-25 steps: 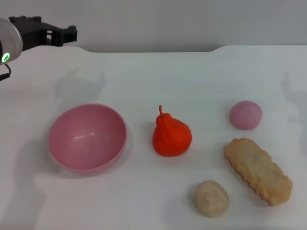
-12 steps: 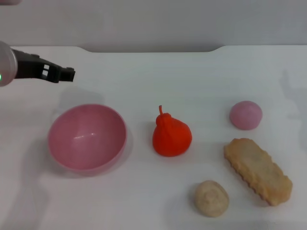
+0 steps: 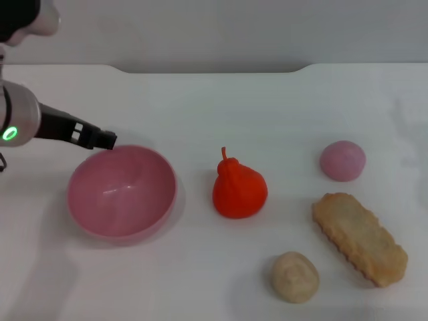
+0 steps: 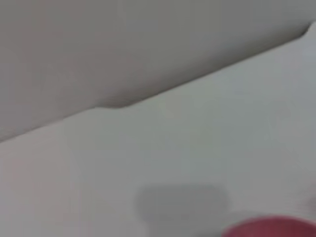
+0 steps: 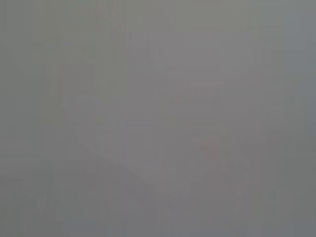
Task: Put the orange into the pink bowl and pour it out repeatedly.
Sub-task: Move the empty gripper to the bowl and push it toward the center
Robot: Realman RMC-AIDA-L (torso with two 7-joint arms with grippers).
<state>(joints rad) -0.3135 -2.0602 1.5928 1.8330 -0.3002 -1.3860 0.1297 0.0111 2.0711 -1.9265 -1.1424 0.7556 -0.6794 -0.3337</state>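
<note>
The orange, a glossy orange-red pear shape with a small stem, stands upright on the white table near the middle. Left of it, a short gap away, sits the pink bowl, upright with nothing in it. My left gripper reaches in from the left edge, its dark tip just over the bowl's far-left rim. In the left wrist view only a sliver of the pink bowl shows. The right gripper is out of view, and the right wrist view is plain grey.
A pale pink ball lies at the right. In front of it is a long beige biscuit-like piece, and a beige lump sits near the front edge. The table's far edge meets a grey wall.
My left gripper has come down and toward me from the far left corner, ending at the pink bowl's far rim. The orange and the bowl have not moved.
</note>
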